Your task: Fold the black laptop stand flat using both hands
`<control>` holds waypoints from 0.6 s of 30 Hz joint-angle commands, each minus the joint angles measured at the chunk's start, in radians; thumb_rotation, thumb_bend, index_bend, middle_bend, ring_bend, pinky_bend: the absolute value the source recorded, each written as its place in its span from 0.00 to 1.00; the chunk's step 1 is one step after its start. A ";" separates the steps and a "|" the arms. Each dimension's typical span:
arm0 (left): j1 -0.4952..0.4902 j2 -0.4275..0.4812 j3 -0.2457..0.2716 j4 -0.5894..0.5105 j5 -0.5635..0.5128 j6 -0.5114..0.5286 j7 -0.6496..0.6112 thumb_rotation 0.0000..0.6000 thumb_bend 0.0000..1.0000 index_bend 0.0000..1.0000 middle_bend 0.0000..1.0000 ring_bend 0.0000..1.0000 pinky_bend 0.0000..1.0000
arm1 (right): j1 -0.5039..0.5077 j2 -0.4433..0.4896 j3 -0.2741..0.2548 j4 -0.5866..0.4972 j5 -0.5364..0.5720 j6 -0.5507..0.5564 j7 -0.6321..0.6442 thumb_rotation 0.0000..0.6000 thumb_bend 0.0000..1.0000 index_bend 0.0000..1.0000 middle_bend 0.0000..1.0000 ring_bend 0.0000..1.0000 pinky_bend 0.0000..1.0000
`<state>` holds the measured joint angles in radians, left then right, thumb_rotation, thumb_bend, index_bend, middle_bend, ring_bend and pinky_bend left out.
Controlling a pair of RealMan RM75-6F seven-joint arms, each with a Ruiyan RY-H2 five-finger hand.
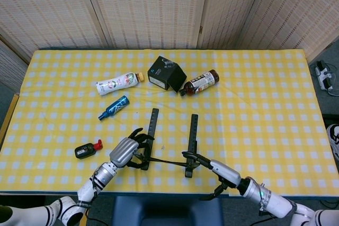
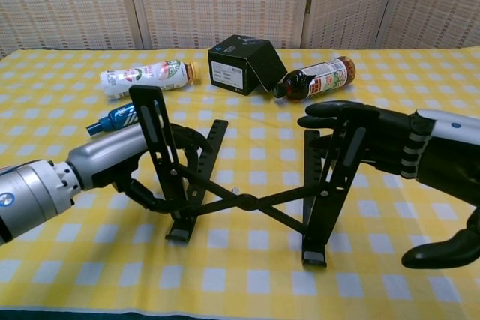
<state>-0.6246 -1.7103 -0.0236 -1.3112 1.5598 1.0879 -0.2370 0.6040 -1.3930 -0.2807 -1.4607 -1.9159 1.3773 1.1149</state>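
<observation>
Standing near the front edge of the yellow checked table [image 1: 254,109], the black laptop stand [image 2: 247,177] is seen still raised, its two upright arms tilted back and joined low down by crossed struts. The left upright is gripped by the left hand [image 2: 142,166], whose fingers are curled around it from behind. The right upright is met by the right hand [image 2: 367,140], its fingers laid flat against the upper part of the bar; whether they close around it cannot be told from either view. Behind the stand, a black box [image 1: 166,73] is noted, sitting flat, with a brown bottle [image 1: 199,82] lying just to its right and touching it. A white bottle [image 1: 117,83] lies on its side to the left of the box, and a blue bottle [image 1: 113,107] lies between it and the stand. A small black-and-red item [image 1: 86,150] is recorded left of the stand, near the left forearm.
</observation>
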 commanded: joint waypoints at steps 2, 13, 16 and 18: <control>-0.002 -0.004 0.003 0.008 -0.003 -0.007 -0.002 1.00 0.35 0.59 0.27 0.22 0.01 | 0.001 -0.003 0.000 0.005 0.000 -0.001 0.004 1.00 0.17 0.00 0.02 0.05 0.00; 0.006 -0.009 0.007 0.020 -0.020 -0.011 0.036 1.00 0.36 0.59 0.27 0.22 0.01 | 0.008 -0.009 -0.003 0.017 -0.001 -0.006 0.017 1.00 0.17 0.00 0.02 0.05 0.00; 0.008 -0.008 0.006 0.017 -0.024 -0.011 0.031 1.00 0.36 0.59 0.27 0.22 0.01 | 0.008 -0.011 -0.004 0.020 -0.001 -0.005 0.019 1.00 0.17 0.00 0.02 0.05 0.00; 0.009 -0.008 0.007 0.018 -0.024 -0.011 0.031 1.00 0.37 0.60 0.28 0.22 0.01 | 0.008 -0.011 -0.005 0.022 -0.002 -0.003 0.021 1.00 0.17 0.00 0.02 0.05 0.00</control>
<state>-0.6162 -1.7185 -0.0169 -1.2939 1.5359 1.0770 -0.2073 0.6117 -1.4042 -0.2856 -1.4385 -1.9175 1.3737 1.1355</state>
